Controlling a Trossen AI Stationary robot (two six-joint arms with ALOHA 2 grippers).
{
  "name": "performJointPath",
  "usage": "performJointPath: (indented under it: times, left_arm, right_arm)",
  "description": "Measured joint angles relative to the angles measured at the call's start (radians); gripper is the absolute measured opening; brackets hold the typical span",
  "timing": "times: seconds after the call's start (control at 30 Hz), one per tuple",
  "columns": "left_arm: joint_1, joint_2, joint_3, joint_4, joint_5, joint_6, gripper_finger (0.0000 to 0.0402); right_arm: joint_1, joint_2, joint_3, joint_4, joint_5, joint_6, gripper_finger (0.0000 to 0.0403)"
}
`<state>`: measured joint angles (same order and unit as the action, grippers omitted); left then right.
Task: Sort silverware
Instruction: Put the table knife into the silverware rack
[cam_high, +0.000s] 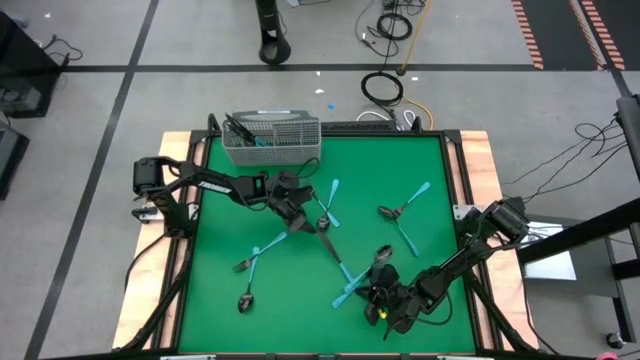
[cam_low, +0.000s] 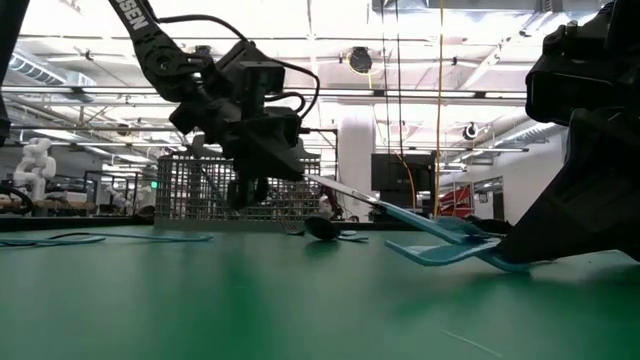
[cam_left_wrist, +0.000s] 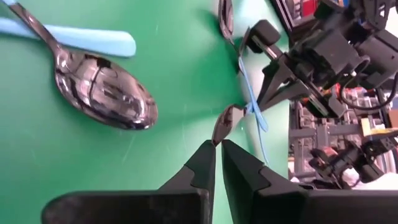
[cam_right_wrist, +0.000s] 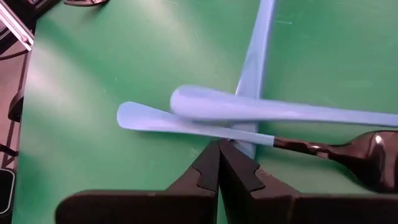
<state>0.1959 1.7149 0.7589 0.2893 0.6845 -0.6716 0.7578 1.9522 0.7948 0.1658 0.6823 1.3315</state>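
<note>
I am barely beginning the sorting: my left gripper (cam_high: 297, 211) is closing on a dark utensil at mid-table, my right gripper (cam_high: 378, 297) is resting closed near the front edge, and most silverware (cam_high: 403, 214) is lying scattered on the green table (cam_high: 420, 160), few pieces standing in the basket (cam_high: 272, 139).

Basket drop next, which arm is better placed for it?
Left, probably. The left gripper sits nearer the basket, its fingers nearly closed by a dark spoon. The right gripper is shut at the table's near edge.
</note>
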Motion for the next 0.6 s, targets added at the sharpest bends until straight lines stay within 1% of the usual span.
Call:
performJointPath:
  times: [0.17, 0.3, 0.43, 0.6]
  left_arm:
    - [-0.002, 0.000, 0.000, 0.040, -0.026, 0.004, 0.0028]
    - [-0.002, 0.000, 0.000, 0.060, -0.031, 0.008, 0.0007]
    - [-0.007, 0.000, 0.000, 0.066, -0.031, 0.032, 0.0002]
    - [-0.034, 0.002, 0.000, 0.064, -0.012, 0.058, 0.0001]
  right_arm:
    - [0.000, 0.000, 0.000, 0.002, -0.001, -0.006, 0.0000]
    - [0.000, 0.000, 0.000, 0.005, -0.004, -0.018, 0.0000]
    - [0.000, 0.003, 0.000, 0.021, -0.024, -0.078, 0.0000]
    - [0.000, 0.006, -0.002, 0.041, -0.013, -0.118, 0.0000]
